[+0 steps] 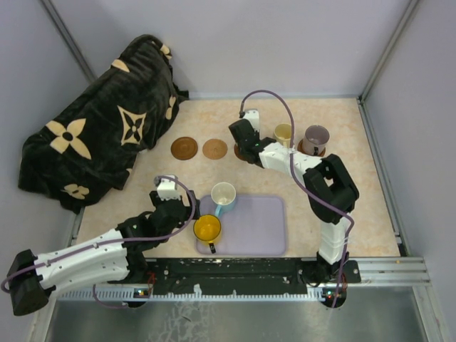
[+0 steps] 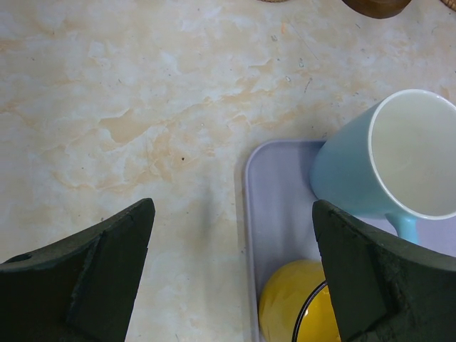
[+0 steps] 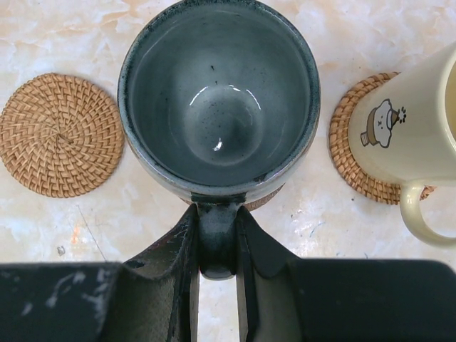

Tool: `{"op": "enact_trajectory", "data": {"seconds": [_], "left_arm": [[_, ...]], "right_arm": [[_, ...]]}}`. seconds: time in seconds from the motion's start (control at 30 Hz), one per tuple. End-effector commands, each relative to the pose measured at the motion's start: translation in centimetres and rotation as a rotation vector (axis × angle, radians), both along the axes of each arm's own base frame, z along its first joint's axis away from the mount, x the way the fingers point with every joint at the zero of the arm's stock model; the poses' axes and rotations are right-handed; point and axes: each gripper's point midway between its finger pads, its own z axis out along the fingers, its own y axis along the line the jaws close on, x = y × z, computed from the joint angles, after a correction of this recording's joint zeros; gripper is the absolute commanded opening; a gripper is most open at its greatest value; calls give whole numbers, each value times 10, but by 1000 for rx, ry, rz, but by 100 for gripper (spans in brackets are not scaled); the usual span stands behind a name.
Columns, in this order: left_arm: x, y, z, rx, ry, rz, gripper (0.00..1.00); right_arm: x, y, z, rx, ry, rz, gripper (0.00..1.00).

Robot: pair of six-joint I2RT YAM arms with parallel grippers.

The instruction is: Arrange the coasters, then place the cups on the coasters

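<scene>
Right wrist view puts the main risk at the grey-green cup point(image 3: 221, 100). Only a sliver of its coaster point(image 3: 265, 198) shows beneath the near side, so I cannot tell whether the cup sits flat and centred on the disc or hangs just above it. If the jaws part while it is raised or tilted, it could drop, rock and end up off the disc. A crooked pull-back could also drag the handle and push the cup into the cream-yellow cup point(image 3: 402, 121), which stands just beside it on a coaster of its own. The right gripper point(image 3: 217, 231) is drawn in narrow, both fingers clamped on the cup's handle, near the far edge of the table point(image 1: 367, 214). A bare coaster point(image 3: 60, 135) lies on the cup's other side, and the purple-grey cup point(image 1: 315, 137) ends the row. The left gripper point(image 2: 235, 278) stands wide apart, holding nothing, over the left edge of the lavender tray point(image 2: 278, 214). A careless descent there could clip the white-and-blue cup point(image 2: 399, 157) or the yellow-orange cup point(image 2: 292, 299).
</scene>
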Motion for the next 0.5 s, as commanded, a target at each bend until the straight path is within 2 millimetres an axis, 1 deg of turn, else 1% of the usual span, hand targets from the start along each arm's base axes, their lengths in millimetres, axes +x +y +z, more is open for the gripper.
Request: {"op": "enact_trajectory", "data": {"seconds": [0.0,0.17,0.47], "left_arm": [[1,1,0,7,-5,11,98],[1,0,-1,8,-2,11,98],[0,2,-2,11,-2,14,98]], "right_arm": [[28,15,52,114,-161,-24,0],[26,14,45,109,-149,-24,0],[29,8,34,100,-129,-39,0]]}}
